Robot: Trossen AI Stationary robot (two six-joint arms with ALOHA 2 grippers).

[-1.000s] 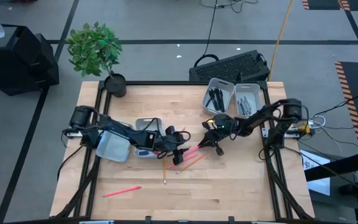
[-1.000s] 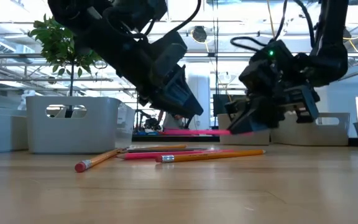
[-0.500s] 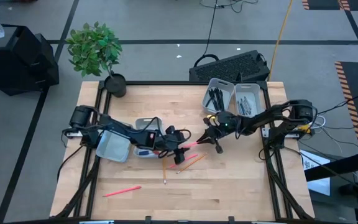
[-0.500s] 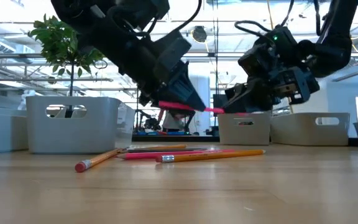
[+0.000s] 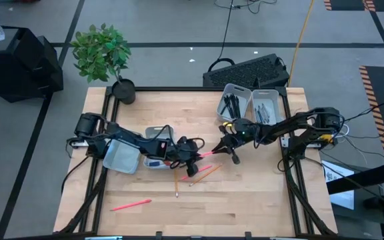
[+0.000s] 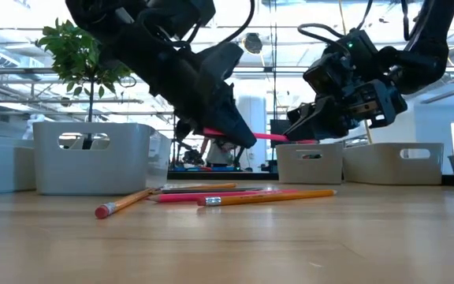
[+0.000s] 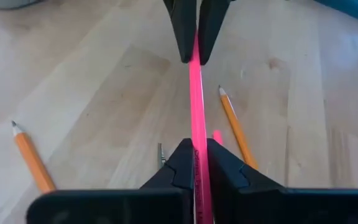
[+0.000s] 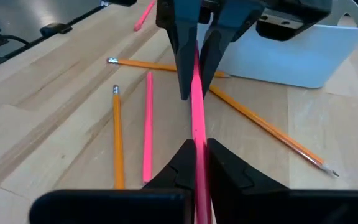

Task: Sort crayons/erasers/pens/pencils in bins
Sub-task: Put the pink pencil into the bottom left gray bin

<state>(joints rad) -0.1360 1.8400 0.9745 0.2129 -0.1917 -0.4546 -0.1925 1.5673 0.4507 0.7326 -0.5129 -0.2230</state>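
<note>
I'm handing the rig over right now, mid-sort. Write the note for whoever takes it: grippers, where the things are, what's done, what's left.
Left gripper: shut on one end of a pink pencil, held above the table mid-centre.
Right gripper: shut on the other end of that pencil; a handover is under way, and neither has let go.
On the table below them: a cluster of pencils, orange and pink. One more pink pencil lies alone by the near-left edge.
Bins: the far-right pair holds dark sticks; the left pair sits under the left arm, contents mostly hidden.
Left to do: finish the handover, bin this pencil, then the loose ones.
</note>
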